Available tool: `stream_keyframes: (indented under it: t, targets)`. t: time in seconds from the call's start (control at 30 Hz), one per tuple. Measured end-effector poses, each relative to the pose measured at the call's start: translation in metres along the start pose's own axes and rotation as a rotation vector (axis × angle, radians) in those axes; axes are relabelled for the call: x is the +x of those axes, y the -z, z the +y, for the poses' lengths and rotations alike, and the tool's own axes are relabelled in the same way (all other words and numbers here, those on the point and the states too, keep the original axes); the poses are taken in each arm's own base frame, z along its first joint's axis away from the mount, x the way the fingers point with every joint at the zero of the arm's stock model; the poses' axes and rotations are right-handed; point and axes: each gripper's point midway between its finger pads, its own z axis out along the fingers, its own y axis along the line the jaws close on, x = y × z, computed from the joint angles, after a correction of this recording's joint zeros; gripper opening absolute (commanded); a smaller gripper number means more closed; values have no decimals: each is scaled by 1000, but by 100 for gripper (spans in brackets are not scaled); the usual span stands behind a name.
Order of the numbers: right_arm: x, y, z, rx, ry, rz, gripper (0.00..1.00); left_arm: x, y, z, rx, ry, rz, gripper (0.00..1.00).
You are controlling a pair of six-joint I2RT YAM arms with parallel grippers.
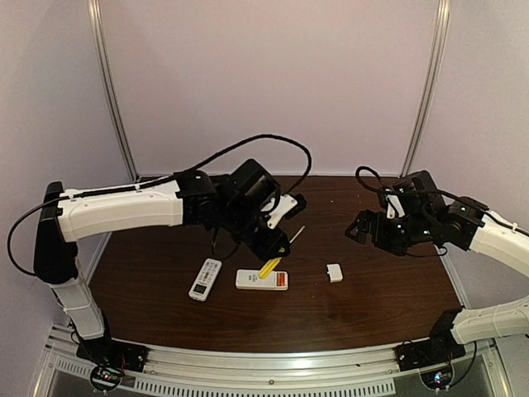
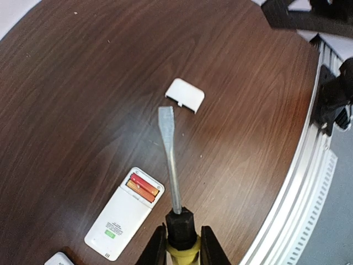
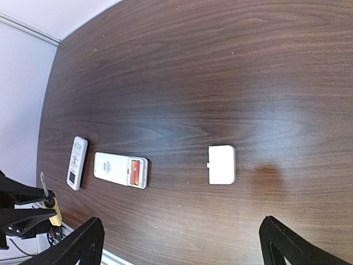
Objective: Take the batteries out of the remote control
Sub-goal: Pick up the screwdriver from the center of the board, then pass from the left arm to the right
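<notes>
With my left end effector clenched on the screwdriver and my right end effector spread wide, I needed to slide the tip gently under the batteries.

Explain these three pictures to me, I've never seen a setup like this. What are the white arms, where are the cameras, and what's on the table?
These are two robot arms bolted at the near edge of a brown table. The wide picture looks down from above and behind them. The other two come from a camera on each wrist. The left gripper is shut on a yellow-handled screwdriver, whose blade points out over the table. The right gripper is open and empty. On the table lies a white remote, back up, with its battery bay uncovered and orange-red batteries inside. A small white cover lies apart from it, and a second remote lies beside it, buttons up.
</notes>
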Motion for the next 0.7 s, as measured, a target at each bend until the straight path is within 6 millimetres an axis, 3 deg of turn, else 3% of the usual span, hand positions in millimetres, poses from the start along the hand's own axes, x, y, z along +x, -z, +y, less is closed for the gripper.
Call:
stream_keyframes:
  t: [0.33,0.7]
  targets:
    - [-34,17,43,-194,-53,-129,100,-81,75,37,160,239,-319,10]
    - [-62,48,108,-452,-58,-216,98,-143,129,23,432,342,-567,8]
